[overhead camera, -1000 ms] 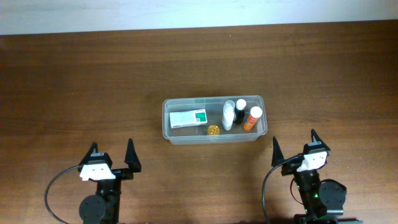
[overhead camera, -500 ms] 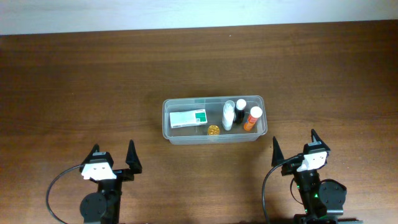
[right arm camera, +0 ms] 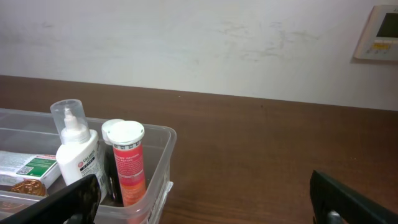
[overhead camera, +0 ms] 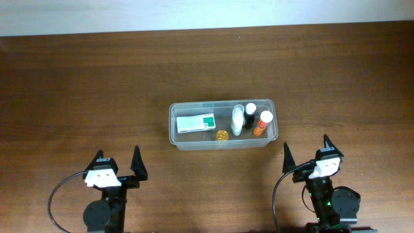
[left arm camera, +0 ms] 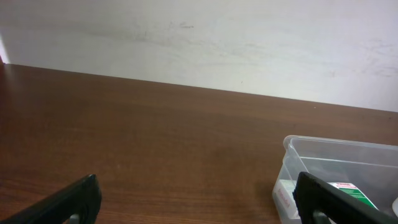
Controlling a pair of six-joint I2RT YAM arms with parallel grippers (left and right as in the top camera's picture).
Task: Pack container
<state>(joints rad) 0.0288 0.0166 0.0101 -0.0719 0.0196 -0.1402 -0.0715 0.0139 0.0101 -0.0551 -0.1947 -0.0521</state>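
Note:
The clear plastic container (overhead camera: pixel 173 123) sits mid-table. Inside lie a white and green box (overhead camera: pixel 196 122), a gold round item (overhead camera: pixel 222 136), a white bottle (overhead camera: pixel 237 120), a dark bottle with a white cap (overhead camera: pixel 250 114) and an orange tube (overhead camera: pixel 262 123). My left gripper (overhead camera: pixel 118 163) is open and empty, near the front edge, left of the container. My right gripper (overhead camera: pixel 306 150) is open and empty, front right of the container. The left wrist view shows the container's left end (left arm camera: pixel 292 155). The right wrist view shows the white bottle (right arm camera: pixel 78 155), the orange tube (right arm camera: pixel 127 165) and the container's right end (right arm camera: pixel 163 155).
A white wall (left arm camera: pixel 199 43) rises behind the table's far edge. A beige wall box (right arm camera: pixel 379 31) hangs at the upper right in the right wrist view. Bare brown wood (overhead camera: pixel 77 90) surrounds the container on all sides.
The left gripper has held nearly still. The right arm and the container's contents have not moved.

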